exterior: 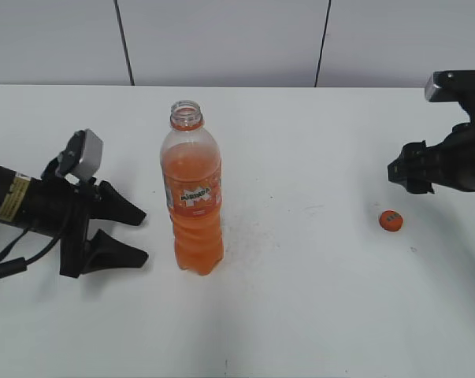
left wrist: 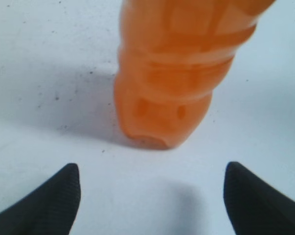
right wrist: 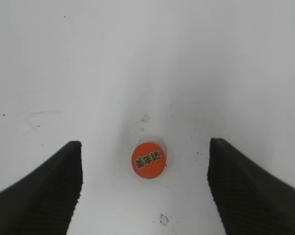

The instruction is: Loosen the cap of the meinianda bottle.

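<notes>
Both grippers spread: cap point(right wrist: 148, 160) lies below right gripper point(right wrist: 145, 196), seemingly untouched.

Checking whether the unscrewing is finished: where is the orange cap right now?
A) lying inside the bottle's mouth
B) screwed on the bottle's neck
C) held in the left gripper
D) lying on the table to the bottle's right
D: the cap lies flat on the table, the meinianda bottle stands open-necked, and the right gripper is open above the cap.

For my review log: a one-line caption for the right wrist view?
Open right gripper above the orange cap lying lettering-up on the white table.
</notes>
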Robot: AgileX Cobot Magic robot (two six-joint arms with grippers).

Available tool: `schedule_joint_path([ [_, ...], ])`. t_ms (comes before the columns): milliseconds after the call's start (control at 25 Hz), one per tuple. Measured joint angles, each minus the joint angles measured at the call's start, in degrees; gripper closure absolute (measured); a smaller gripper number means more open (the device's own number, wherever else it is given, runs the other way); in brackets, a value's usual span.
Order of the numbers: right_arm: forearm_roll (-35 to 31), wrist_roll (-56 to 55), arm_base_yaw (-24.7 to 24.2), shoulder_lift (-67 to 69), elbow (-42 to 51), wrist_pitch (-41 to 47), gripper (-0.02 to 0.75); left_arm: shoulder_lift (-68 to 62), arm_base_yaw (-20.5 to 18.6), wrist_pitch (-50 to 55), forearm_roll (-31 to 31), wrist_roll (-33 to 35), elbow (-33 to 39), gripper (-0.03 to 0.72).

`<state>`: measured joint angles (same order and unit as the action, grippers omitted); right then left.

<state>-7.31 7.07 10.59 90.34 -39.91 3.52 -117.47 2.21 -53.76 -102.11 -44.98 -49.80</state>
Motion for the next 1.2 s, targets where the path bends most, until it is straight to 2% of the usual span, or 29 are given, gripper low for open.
schedule_joint_path([
  [160, 0.2, 1.2, 0.0, -5.0, 0.0, 0.0, 0.141, 5.1, -3.0, 2.6, -0.2, -7.5, 0.0, 0.181],
  [280, 2.1, 2.5, 0.0, -7.9, -0.6, 0.2, 0.141, 11.2, -3.4, 9.1, 0.6, -11.1, 0.0, 0.208],
  [480, 6.1, 3.1, 0.0, -9.1, -6.2, 3.7, 0.141, 22.7, -3.2, 28.9, 11.7, -12.3, 0.0, 0.214],
  [680, 10.7, 2.8, -0.1, -9.1, -14.6, 12.5, 0.146, 30.1, -3.2, 47.3, 16.3, -12.3, -1.9, 0.217],
  [800, 16.9, -1.6, -0.4, -9.1, -19.7, 19.9, 0.153, 31.3, -3.2, 57.8, 23.9, -12.2, -3.2, 0.218],
  [840, 20.0, -3.8, -0.6, -9.0, -21.5, 23.1, 0.153, 31.3, -3.2, 61.3, 27.2, -10.6, -3.6, 0.222],
  [920, 25.3, -8.0, -1.0, -8.8, -24.3, 29.0, 0.153, 31.3, -3.2, 67.6, 39.0, -2.1, -4.3, 0.231],
  [1000, 27.9, -9.5, -1.2, -8.3, -26.9, 35.3, 0.153, 31.3, -3.2, 74.5, 53.4, 13.5, -5.7, 0.237],
  [1080, 27.9, -9.9, -1.4, -7.7, -29.3, 41.3, 0.153, 31.3, -3.3, 81.8, 68.6, 28.4, -8.0, 0.241],
  [1120, 26.9, -9.6, -1.5, -7.4, -30.6, 44.5, 0.153, 31.2, -3.3, 85.7, 73.8, 34.6, -9.4, 0.241],
  [1200, 21.8, -6.1, -2.2, -6.9, -32.5, 49.7, 0.153, 31.2, -3.3, 92.5, 83.3, 42.3, -12.6, 0.241],
])
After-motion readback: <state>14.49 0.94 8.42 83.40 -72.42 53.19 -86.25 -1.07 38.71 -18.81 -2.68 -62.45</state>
